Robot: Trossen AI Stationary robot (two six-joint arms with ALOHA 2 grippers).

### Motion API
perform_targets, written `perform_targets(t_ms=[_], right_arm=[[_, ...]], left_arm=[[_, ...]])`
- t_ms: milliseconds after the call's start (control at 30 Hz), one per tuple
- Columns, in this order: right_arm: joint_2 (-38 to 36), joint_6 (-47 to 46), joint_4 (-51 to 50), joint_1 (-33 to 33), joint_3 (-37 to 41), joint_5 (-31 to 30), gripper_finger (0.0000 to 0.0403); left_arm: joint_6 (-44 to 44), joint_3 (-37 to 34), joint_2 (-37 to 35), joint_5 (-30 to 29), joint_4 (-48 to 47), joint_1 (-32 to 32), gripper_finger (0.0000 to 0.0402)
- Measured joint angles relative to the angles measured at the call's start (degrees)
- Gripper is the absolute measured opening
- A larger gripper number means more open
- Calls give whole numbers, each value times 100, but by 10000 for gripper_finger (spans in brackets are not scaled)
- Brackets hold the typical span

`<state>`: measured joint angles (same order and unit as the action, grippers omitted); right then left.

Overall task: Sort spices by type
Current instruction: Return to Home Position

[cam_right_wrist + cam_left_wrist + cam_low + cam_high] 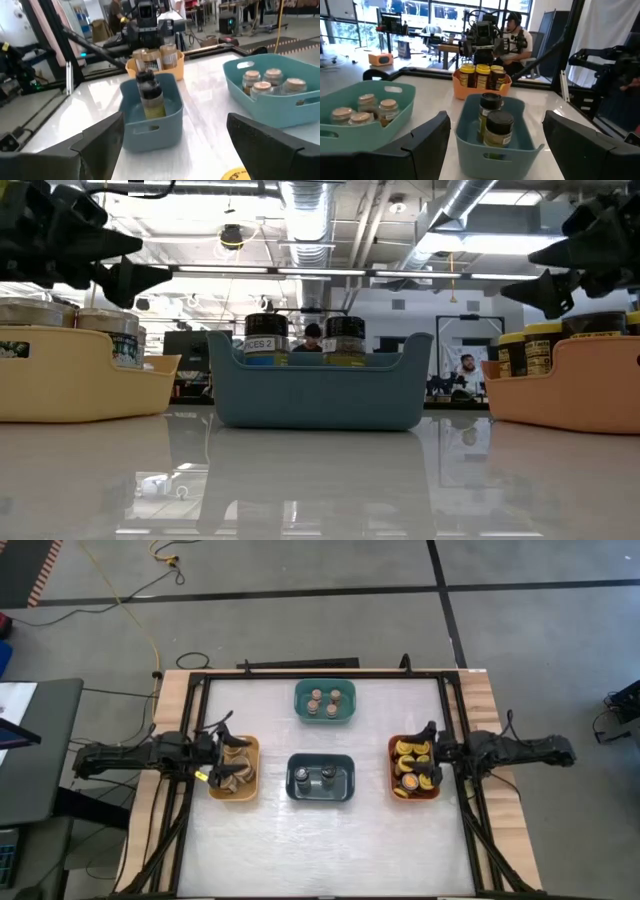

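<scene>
Now left gripper (pixel 228 755) over yellow bin (pixel 256 770); right gripper (pixel 429 754), orange bin (pixel 393 766) (both spread).

Four colours on a glossy white table (pixel 320 840) with pale wooden edges.
The teal bin (pixel 325 722) at 12 o'clock holds brown-topped jars (pixel 325 700); dark-blue bin (pixel 321 796) at centre, dark-lidded jars (pixel 303 776); yellow bin (pixel 252 755) at 9 o'clock, tan-topped jars (pixel 238 778); orange bin (pixel 392 768) at 3 o'clock, yellow-lidded jars (pixel 407 748).
</scene>
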<state>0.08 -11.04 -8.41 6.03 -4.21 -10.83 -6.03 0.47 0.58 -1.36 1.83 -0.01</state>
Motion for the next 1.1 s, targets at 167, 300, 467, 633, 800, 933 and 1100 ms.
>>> perform_targets(t_ms=[167,300,467,633,800,933,1100], right_arm=[[2,168,-143,-3,-19,4,375],[1,453,-168,-3,-21,25,375],[2,550,-177,-3,-21,31,375],[0,182,-185,-7,-21,33,375],[0,161,-187,-7,-19,35,375],[0,159,-187,-7,-17,35,375],[0,142,-190,-7,-17,37,375]], left_arm=[[1,0,13,2,-3,0,306],[1,-2,12,4,-7,0,306],[-1,-4,16,8,-11,0,306],[-1,-4,16,10,-14,0,306],[-1,-4,16,12,-17,0,306],[-1,-4,16,12,-18,0,306],[-1,-4,16,15,-20,0,306]])
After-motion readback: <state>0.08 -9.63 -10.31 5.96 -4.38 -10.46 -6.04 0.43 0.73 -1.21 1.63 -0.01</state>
